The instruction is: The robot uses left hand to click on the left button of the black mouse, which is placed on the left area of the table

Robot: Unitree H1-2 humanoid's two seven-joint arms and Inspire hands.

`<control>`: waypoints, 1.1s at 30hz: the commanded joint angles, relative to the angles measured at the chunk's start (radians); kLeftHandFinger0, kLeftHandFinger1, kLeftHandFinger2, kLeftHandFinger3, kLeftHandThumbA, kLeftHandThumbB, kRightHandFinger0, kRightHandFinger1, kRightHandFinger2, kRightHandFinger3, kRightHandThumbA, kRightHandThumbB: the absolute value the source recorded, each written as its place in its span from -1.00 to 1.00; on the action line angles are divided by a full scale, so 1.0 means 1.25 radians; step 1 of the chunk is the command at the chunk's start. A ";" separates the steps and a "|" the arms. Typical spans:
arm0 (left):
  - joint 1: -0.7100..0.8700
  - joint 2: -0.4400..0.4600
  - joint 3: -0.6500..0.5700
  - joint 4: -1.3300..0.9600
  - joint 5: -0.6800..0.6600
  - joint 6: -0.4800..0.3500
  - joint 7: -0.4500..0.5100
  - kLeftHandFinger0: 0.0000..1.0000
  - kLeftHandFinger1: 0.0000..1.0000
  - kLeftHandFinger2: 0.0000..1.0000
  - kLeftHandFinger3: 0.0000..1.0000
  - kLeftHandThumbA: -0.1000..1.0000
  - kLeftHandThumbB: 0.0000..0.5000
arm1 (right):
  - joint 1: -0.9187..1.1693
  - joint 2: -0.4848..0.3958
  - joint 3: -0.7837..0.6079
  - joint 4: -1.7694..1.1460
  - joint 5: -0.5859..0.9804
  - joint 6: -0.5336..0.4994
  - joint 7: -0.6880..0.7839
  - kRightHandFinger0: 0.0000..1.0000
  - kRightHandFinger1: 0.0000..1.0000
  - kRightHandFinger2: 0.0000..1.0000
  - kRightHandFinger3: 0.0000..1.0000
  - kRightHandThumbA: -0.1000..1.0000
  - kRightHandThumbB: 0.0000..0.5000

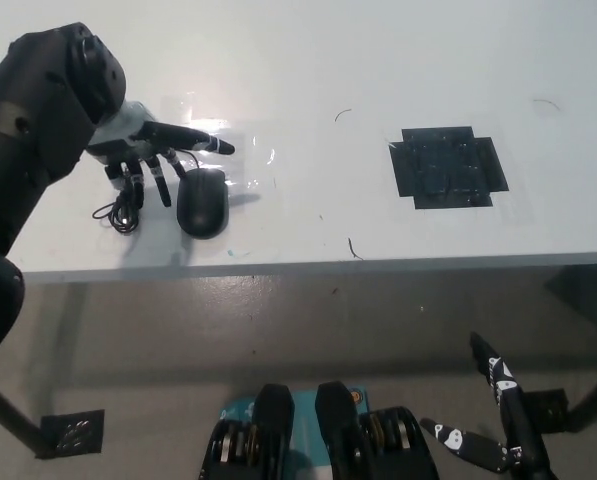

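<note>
A black mouse (201, 202) lies on the left part of the white table (308, 60), its coiled black cable (121, 208) trailing to its left. My left hand (150, 148) hovers just behind and left of the mouse, open, one finger stretched out to the right above the mouse's far end and the others hanging down beside it. I cannot tell if any finger touches the mouse. My right hand (493, 420) rests low at the bottom right, below the table edge, fingers apart and holding nothing.
A black taped square (447, 167) marks the table's right part. A patch of clear shiny tape (240, 152) lies under and beyond the mouse. The table's front edge (308, 268) runs across the middle of the picture.
</note>
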State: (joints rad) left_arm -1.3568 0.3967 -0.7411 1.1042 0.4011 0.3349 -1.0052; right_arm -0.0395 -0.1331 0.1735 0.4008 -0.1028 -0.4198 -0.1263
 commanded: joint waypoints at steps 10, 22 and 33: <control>-0.038 0.009 0.033 0.013 0.043 -0.035 0.021 -0.83 -0.22 0.65 1.00 1.00 1.00 | -0.009 -0.011 -0.005 -0.027 -0.003 -0.040 -0.004 1.00 1.00 1.00 1.00 1.00 0.73; -0.029 -0.010 0.041 0.032 0.053 -0.035 0.002 -1.00 -0.52 0.31 1.00 1.00 1.00 | -0.023 -0.013 -0.006 -0.030 0.004 -0.040 0.005 1.00 1.00 1.00 1.00 1.00 0.76; 0.028 -0.033 0.035 0.055 0.062 -0.105 0.008 -0.73 0.01 0.70 1.00 1.00 1.00 | -0.025 -0.017 -0.001 -0.032 -0.006 -0.040 0.004 1.00 1.00 1.00 1.00 1.00 0.77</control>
State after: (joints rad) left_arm -1.3438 0.3682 -0.7047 1.1561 0.4655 0.2744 -1.0033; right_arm -0.0543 -0.1389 0.1737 0.3932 -0.1056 -0.4200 -0.1236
